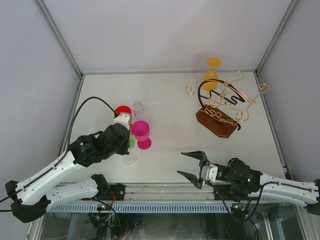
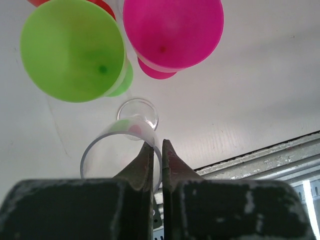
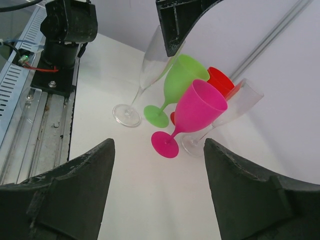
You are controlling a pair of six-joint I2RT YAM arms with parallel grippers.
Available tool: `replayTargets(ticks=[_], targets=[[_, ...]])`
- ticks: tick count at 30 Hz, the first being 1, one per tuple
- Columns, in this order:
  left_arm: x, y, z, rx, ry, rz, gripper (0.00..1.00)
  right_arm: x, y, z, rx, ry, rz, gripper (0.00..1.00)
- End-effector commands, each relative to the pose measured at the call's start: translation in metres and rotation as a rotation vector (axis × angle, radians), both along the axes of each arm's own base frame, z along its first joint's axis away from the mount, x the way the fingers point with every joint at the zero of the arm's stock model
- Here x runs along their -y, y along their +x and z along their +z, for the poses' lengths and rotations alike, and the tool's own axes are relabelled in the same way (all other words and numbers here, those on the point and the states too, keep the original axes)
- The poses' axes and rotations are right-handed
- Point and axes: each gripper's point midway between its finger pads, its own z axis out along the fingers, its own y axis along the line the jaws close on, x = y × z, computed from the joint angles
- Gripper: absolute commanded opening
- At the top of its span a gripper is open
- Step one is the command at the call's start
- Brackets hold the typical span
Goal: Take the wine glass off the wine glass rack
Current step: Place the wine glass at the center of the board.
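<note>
The wine glass rack (image 1: pixel 216 123), a brown wooden base with a black arch and gold wire arms, stands at the back right. An orange-yellow wine glass (image 1: pixel 213 64) hangs at its far end. My left gripper (image 2: pixel 156 142) is far from the rack. It is shut on the rim of a clear glass (image 2: pixel 107 145), one finger inside and one outside. That glass stands upright, its foot (image 3: pixel 126 115) down at the table. My right gripper (image 1: pixel 181 163) stands open and holds nothing, raised near the front edge, facing the group of glasses.
Around the clear glass stand a green glass (image 2: pixel 70 50), a pink glass (image 3: pixel 200 107), a red glass (image 3: pixel 220 80) and a second clear glass (image 3: pixel 235 107). A metal rail (image 3: pixel 30 115) runs along the front edge. Walls close in the table's sides and back.
</note>
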Motion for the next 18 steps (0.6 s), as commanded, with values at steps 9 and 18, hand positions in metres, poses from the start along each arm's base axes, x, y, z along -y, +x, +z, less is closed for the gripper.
replayTargets(ticks=[9,18], targets=[[0.001,0.007,0.017,0.051,-0.011,0.004,0.47,0.004,0.005,0.05,-0.096,0.146,-0.037,0.73],[-0.009,0.01,0.071,0.191,-0.113,0.01,0.86,0.01,0.025,0.082,-0.39,0.23,-0.174,0.82]])
